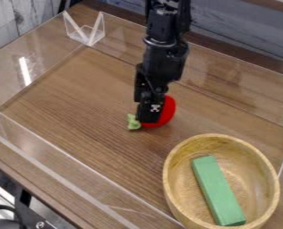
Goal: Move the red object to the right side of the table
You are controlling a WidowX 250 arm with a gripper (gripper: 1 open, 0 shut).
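Observation:
The red object (166, 110), a small round toy fruit with a green tuft (133, 122) on its left, lies near the middle of the brown wooden table (72, 98). My black gripper (149, 105) comes straight down onto it from above. Its fingers stand open and reach down over the toy's left half, hiding part of it. I cannot tell whether the fingers touch the toy.
A round wooden bowl (180, 161) with a green rectangular block (216, 190) inside sits at the front right. Low clear acrylic walls (60, 161) border the table, and a clear angled piece (84, 31) stands at the back left.

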